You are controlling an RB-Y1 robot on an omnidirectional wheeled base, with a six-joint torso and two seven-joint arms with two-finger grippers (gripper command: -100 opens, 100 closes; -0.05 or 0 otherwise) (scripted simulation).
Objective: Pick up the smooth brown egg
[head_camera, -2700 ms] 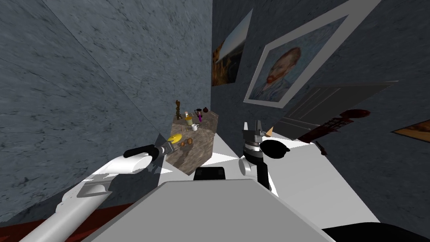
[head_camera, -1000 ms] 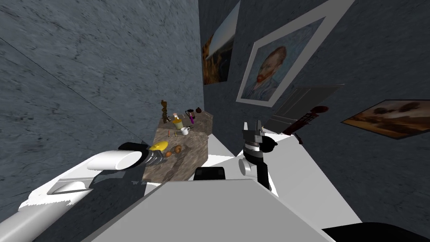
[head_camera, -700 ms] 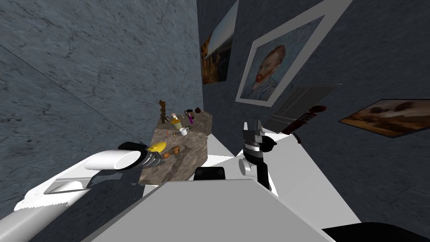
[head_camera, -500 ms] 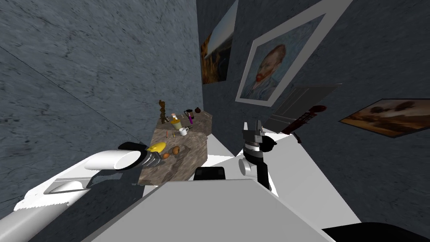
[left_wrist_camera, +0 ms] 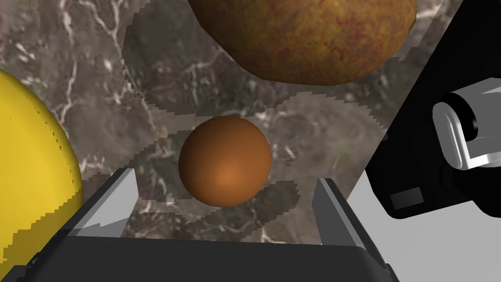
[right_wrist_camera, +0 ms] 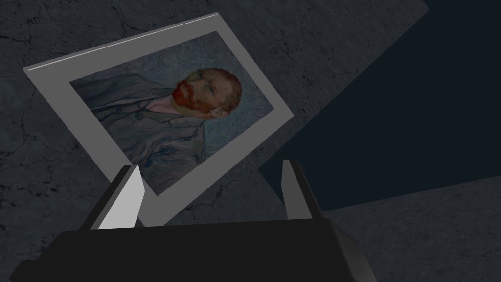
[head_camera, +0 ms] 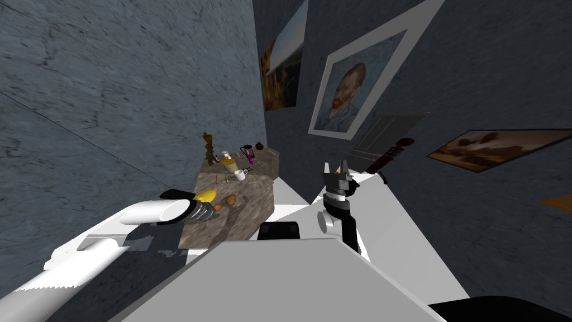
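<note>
**On the marble table (head_camera: 246, 215), the egg (left_wrist_camera: 224, 160) waits between open fingers**

Left of centre in the head view, the left gripper (head_camera: 212, 208) reaches over the table's near end, its two fingers standing wide apart either side of the smooth brown egg. The egg rests on the tabletop, touched by neither blade, with a yellow object (left_wrist_camera: 34, 186) beside one finger and a larger mottled brown ball (left_wrist_camera: 303, 39) just beyond it. The approach looks complete; closing on the egg and lifting it remain. The right gripper (right_wrist_camera: 210, 176), fingers apart and empty, idles right of centre.
</note>
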